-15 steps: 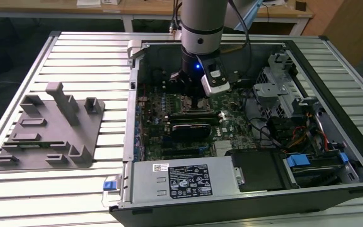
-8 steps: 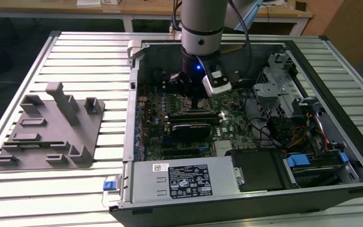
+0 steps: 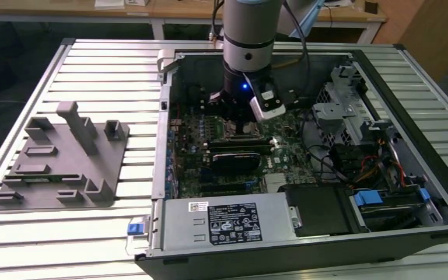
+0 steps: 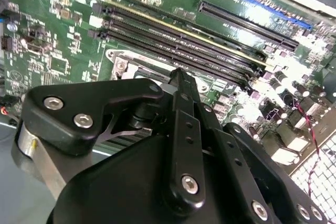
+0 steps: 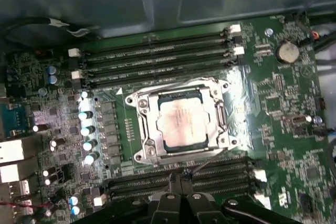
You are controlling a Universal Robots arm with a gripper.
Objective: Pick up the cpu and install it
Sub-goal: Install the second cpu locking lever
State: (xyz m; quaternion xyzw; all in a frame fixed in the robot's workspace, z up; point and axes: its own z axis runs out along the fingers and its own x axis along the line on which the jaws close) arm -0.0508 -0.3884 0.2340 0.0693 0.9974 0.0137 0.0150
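Silver cpu sits in the socket, apparently flat. Gripper just above, fingers drawn together, empty. Risk: any tilt bends pins if pressed.

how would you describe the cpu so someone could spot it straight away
Find the green motherboard inside the open computer case. Between its banks of long black memory slots lies a metal-framed socket, and the cpu is the shiny silver square seated within.
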